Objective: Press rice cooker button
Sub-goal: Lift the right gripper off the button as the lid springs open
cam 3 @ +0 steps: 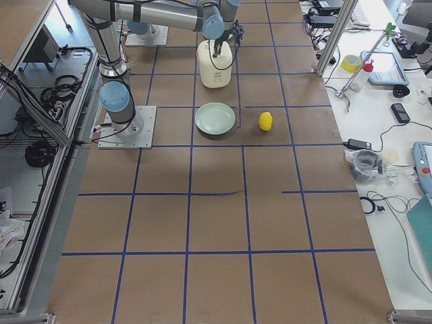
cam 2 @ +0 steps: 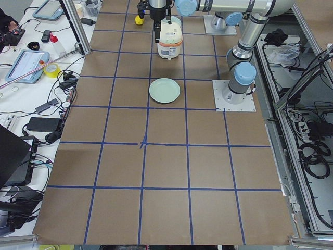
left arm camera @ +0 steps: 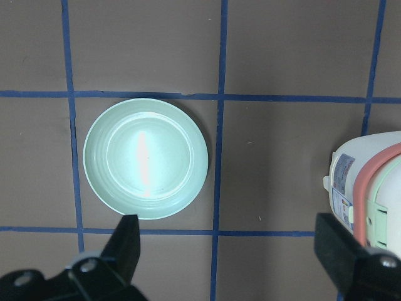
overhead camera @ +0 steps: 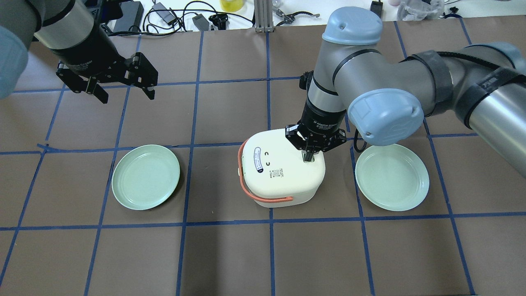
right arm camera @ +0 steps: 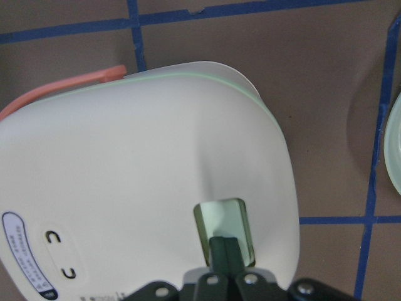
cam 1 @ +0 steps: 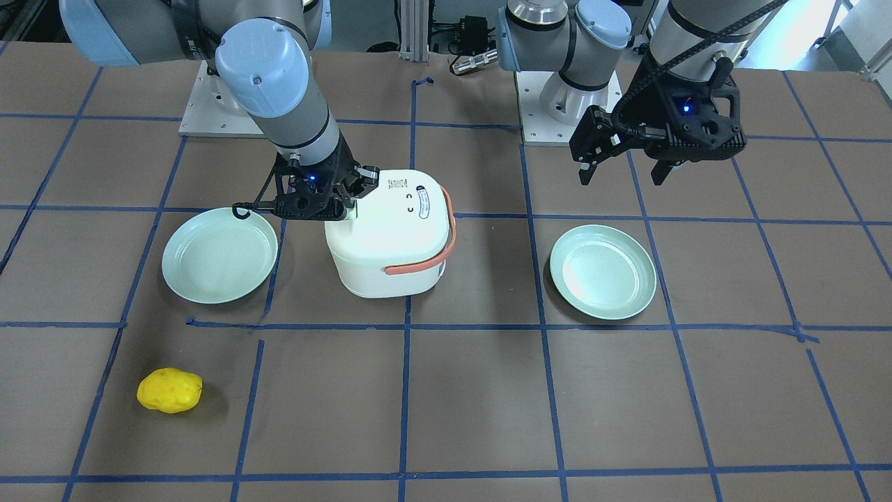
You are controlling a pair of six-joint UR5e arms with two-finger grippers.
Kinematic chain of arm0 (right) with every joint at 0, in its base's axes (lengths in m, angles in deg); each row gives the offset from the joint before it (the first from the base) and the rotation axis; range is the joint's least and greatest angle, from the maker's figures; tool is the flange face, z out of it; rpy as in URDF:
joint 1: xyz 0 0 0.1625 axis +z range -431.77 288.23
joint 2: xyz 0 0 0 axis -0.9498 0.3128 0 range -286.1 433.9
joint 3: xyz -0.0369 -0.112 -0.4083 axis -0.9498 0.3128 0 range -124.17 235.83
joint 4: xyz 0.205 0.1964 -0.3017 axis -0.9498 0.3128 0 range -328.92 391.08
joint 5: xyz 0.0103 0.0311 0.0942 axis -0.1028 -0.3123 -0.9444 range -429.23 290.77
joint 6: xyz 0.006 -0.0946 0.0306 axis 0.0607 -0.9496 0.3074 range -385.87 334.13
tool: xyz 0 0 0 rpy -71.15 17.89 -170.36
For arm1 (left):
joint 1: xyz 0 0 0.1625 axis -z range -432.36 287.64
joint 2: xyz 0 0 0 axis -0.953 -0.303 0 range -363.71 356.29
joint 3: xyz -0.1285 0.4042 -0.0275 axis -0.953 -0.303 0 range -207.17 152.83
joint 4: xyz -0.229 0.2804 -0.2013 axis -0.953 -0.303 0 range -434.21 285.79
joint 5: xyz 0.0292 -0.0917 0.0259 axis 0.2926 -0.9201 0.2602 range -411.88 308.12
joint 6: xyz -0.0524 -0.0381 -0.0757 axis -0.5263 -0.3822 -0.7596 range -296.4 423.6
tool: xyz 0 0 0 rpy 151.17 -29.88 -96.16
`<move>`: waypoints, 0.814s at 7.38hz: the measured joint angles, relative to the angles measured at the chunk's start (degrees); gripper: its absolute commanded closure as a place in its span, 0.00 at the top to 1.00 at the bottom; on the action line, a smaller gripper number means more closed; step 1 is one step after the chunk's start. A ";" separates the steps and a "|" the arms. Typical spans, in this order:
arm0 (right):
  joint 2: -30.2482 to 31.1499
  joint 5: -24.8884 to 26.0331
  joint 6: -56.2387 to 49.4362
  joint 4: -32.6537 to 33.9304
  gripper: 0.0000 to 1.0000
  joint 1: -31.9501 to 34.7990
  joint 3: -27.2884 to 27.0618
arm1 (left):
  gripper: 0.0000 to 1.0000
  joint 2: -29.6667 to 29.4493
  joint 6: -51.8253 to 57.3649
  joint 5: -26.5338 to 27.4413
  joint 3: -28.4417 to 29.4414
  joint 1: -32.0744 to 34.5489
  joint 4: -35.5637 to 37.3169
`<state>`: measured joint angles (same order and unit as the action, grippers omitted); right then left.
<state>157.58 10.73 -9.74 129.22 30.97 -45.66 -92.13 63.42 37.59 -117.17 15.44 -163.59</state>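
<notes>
Right pincer [overhead camera: 309, 158]: fingers pressed together with no gap, pointing straight down onto the lid of the rice cooker [overhead camera: 283, 172]; nothing is held between them.
Contact: in the right wrist view the joined fingertips [right arm camera: 227, 251] meet the pale green button [right arm camera: 223, 222], covering its lower edge.
Button: a small rounded rectangle set into the white lid, near the lid edge on the robot's right.
Rice cooker: white, upright with the lid down, on the tabletop [overhead camera: 226, 255] about midway between the two plates.
Handle [right arm camera: 94, 76]: salmon-orange, folded down around the cooker's side away from the button.
Lid markings: an oval label [overhead camera: 258, 159] and two small curved marks beside it, on the half of the lid toward the handle.
Left pincer [overhead camera: 126, 97]: fingers wide apart and empty, hanging above the tabletop well away from the cooker.
Left wrist view: the left plate [left arm camera: 145, 158] lies below, between the spread fingers, with the cooker's side at the frame's right edge.
Left plate [overhead camera: 146, 176]: pale green, bare, on the robot's left of the cooker.
Right plate [overhead camera: 392, 176]: pale green, bare, near the cooker on the robot's right.
Yellow lumpy object [cam 1: 169, 390]: lies alone on the tabletop, on the far side of the right plate from the robot.
Tabletop: brown, marked with a blue tape grid.
</notes>
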 measured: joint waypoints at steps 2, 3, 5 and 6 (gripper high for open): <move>0.21 0.08 1.07 0.21 0.49 0.00 0.63 | 1.00 0.00 0.00 0.00 0.00 0.00 0.00; 0.49 -0.06 3.39 0.25 0.86 0.00 2.22 | 1.00 0.00 0.00 0.00 0.00 0.00 0.00; 0.76 0.08 9.59 -0.24 1.00 0.00 7.42 | 1.00 0.00 -0.02 0.00 0.00 0.00 0.00; 0.89 0.57 12.37 -1.41 1.00 -0.08 10.22 | 1.00 0.00 -0.03 0.00 0.00 0.00 0.00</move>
<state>158.47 11.30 2.63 127.81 30.89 -35.43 -92.13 63.39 37.59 -117.17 15.44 -163.59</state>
